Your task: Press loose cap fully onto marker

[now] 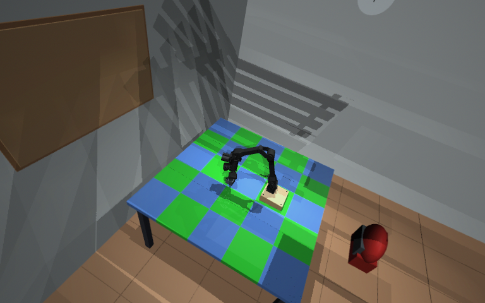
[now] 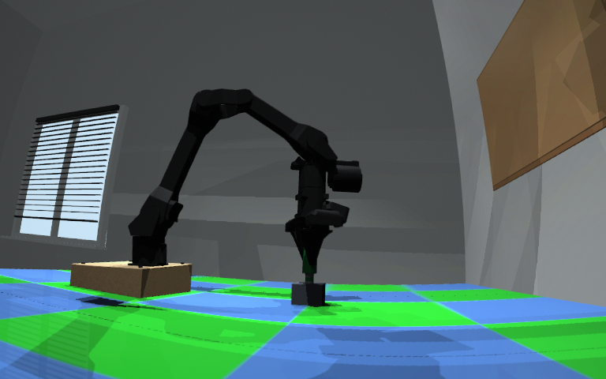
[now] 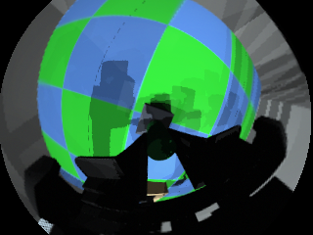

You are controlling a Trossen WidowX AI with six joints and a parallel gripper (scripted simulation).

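The dark grey holder block point(image 1: 230, 182) point(image 2: 303, 294) point(image 3: 160, 116) stands on the checkered table. The gripper point(image 2: 309, 259) point(image 3: 160, 136) points straight down above it and is shut on the dark green cap point(image 2: 308, 267) point(image 3: 161, 148). The cap is upright, its lower end just above the block and around the upper part of the marker. Only a short lower piece of the marker point(image 2: 308, 278) shows between cap and block; the rest is hidden. Whether the cap is fully seated cannot be told.
The arm's wooden base block point(image 1: 274, 199) point(image 2: 165, 281) stands on the blue and green table point(image 1: 200, 214) point(image 2: 402, 353). The arm arches from it to the holder. A brown board point(image 1: 71, 78) point(image 2: 540, 98) hangs on the wall. A red object point(image 1: 375, 242) is beyond the table edge.
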